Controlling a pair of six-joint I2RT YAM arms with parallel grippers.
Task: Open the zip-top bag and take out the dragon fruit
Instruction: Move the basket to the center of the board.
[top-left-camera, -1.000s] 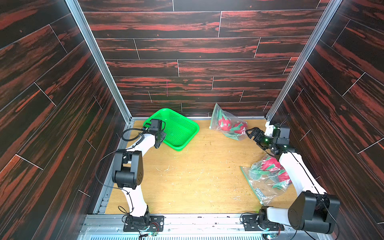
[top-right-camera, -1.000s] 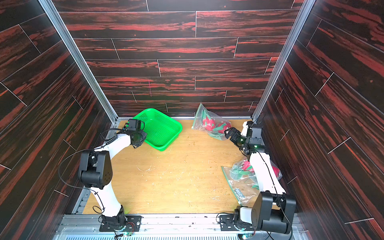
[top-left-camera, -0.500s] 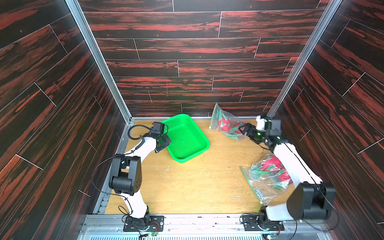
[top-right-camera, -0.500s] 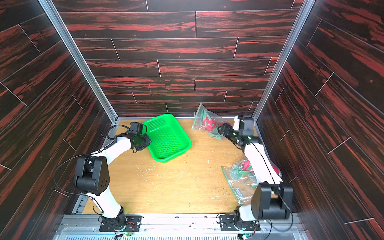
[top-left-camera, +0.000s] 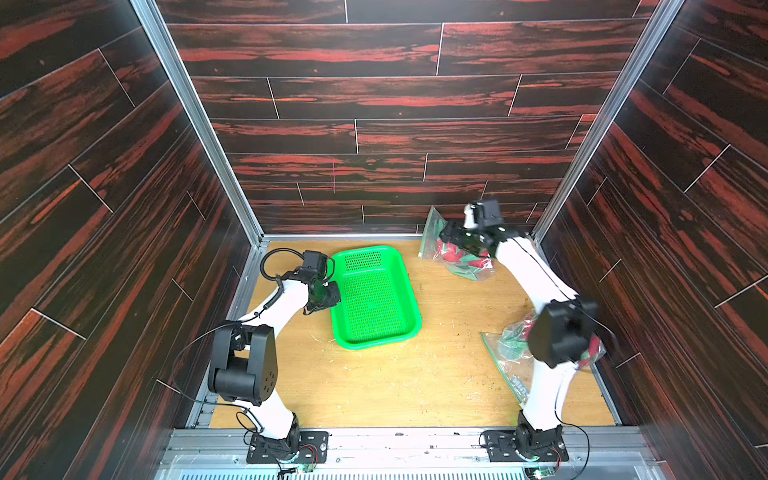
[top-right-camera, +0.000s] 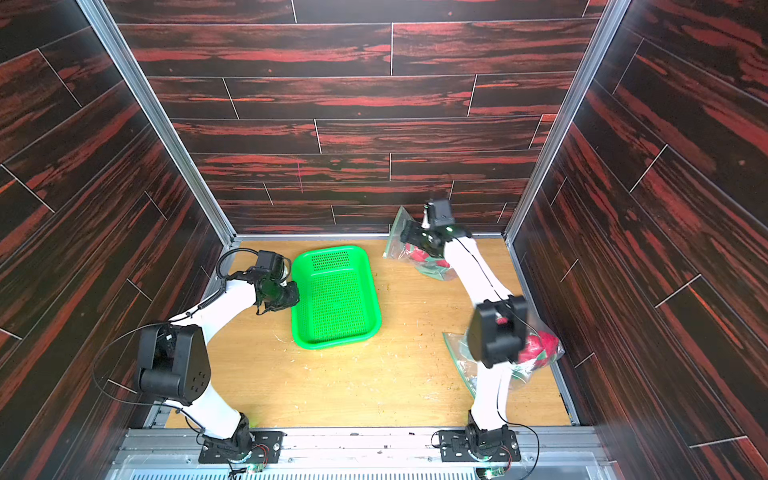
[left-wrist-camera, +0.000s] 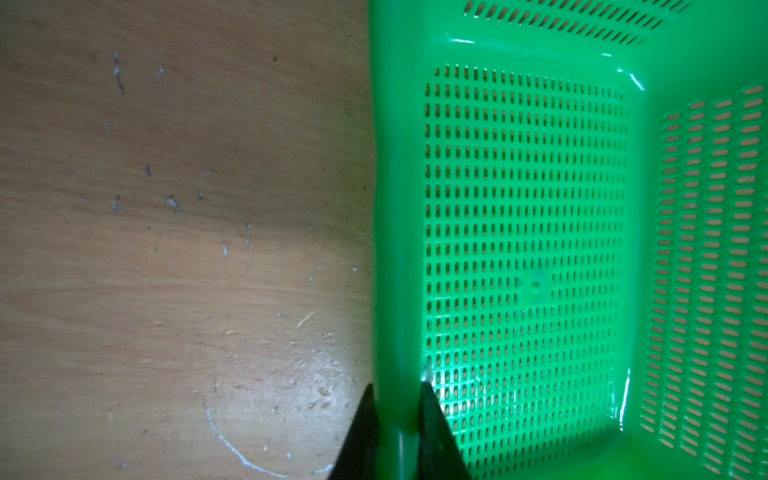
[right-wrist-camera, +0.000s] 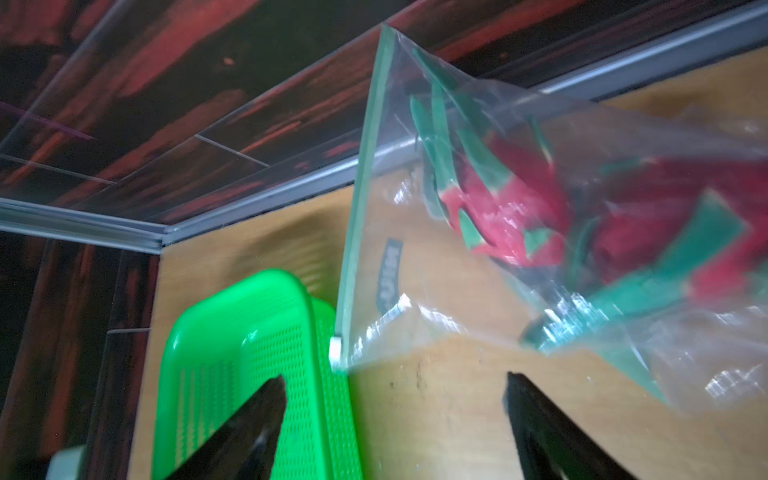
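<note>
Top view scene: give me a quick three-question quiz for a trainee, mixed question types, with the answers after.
1. True or false: the left gripper is shut on the green basket's rim.
2. How many zip-top bags hold dragon fruit? A one, B two, C three.
3. Fill in: the right gripper stands ____ facing the far bag.
Key: 1 true; 2 B; 3 open.

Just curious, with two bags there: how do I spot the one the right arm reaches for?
Find the back wall, then the far edge of the table, right of the green basket. The clear zip-top bag there pokes one corner up, dragon fruit inside, before the open right tool; the other bag lies nearer the front.
</note>
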